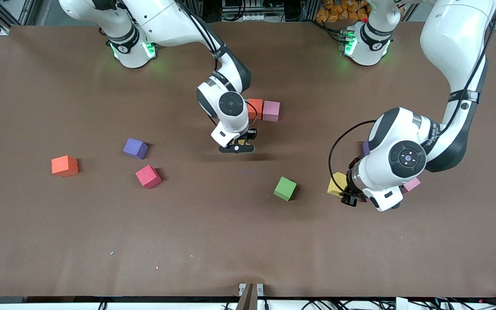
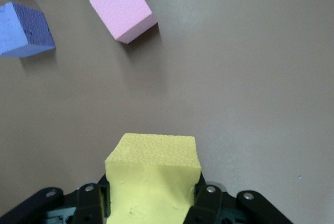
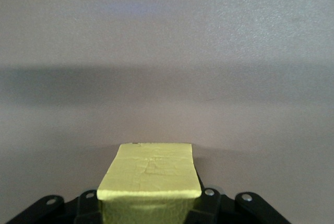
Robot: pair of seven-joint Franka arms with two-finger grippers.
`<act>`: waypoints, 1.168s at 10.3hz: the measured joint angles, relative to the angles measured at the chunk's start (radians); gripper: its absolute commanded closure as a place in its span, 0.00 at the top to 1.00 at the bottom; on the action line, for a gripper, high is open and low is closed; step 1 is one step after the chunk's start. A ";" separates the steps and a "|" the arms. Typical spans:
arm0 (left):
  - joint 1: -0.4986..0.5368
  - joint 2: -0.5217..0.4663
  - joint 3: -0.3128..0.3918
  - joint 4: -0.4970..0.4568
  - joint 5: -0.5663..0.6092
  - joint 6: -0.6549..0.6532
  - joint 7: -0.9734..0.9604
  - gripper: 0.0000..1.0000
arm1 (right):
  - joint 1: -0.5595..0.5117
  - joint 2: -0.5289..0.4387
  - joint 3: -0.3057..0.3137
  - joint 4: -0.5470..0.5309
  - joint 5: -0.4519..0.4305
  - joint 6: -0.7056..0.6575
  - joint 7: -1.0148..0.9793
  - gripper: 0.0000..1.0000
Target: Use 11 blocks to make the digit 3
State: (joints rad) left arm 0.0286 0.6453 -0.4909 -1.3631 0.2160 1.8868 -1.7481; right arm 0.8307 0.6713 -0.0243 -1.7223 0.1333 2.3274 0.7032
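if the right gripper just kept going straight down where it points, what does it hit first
Most likely bare table. The right gripper is shut on a yellow block, and its wrist view shows only brown tabletop ahead, with no other block in line, and its height above the surface is small.

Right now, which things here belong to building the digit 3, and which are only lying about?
For the job:
- yellow block in left tool
- yellow block in right tool
- orange-pink pair
- loose blocks: green, red, purple, orange

Lying about:
- small specks on the table
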 measured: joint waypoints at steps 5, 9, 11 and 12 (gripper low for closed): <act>-0.013 0.000 -0.005 -0.035 -0.068 -0.039 -0.113 0.00 | 0.000 0.000 -0.001 0.003 0.000 -0.001 -0.001 1.00; -0.019 0.000 -0.012 -0.080 -0.149 -0.021 -0.309 0.00 | -0.016 -0.054 -0.010 0.028 -0.001 -0.026 -0.013 1.00; -0.058 0.000 -0.018 -0.141 -0.149 0.045 -0.435 0.00 | -0.079 -0.102 -0.015 0.030 -0.001 -0.107 -0.105 1.00; -0.071 -0.005 -0.023 -0.169 -0.149 0.066 -0.466 0.00 | -0.119 -0.117 -0.017 0.029 -0.002 -0.148 -0.159 1.00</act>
State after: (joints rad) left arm -0.0425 0.6403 -0.5141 -1.5320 0.0673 1.9531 -2.2140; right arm 0.7114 0.5541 -0.0414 -1.6929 0.1318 2.1795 0.5441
